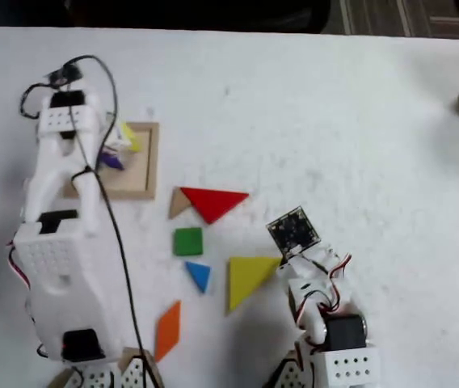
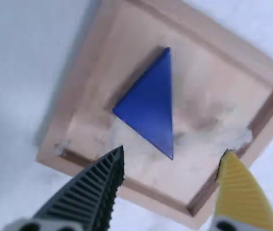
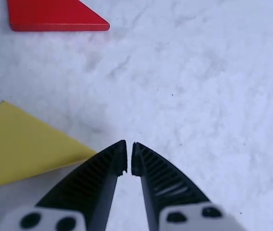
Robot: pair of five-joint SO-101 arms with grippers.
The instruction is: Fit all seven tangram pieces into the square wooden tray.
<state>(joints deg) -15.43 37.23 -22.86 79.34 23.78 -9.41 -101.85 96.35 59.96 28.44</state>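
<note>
Six of the seven pieces sit loose on the table [image 1: 359,121], so this looks like early days. The wooden tray [image 2: 79,144] is at the far left, and the only thing in it is the medium blue triangle [image 2: 148,103], lying flat near the middle at an angle to the walls.

The left gripper [image 2: 172,151] hangs right above the tray with its fingers spread wide and nothing between them. The right gripper [image 3: 129,154] sits low on the near side, just right of the yellow triangle [image 3: 21,142], fingers pinched together on nothing.

The rest is bunched mid-table: red triangle [image 1: 213,202] touching a small tan triangle [image 1: 179,202], then the green square [image 1: 187,241], small blue triangle [image 1: 199,275] and orange parallelogram [image 1: 167,329] nearer in.

My guess on handling: these are thin, stiff, light painted wood, probably a bit slick, and they lie flush so you can't get under them. I'd pinch across two opposite edges, near the middle of the piece rather than a pointy corner, or it'll likely pivot or squirt out.
</note>
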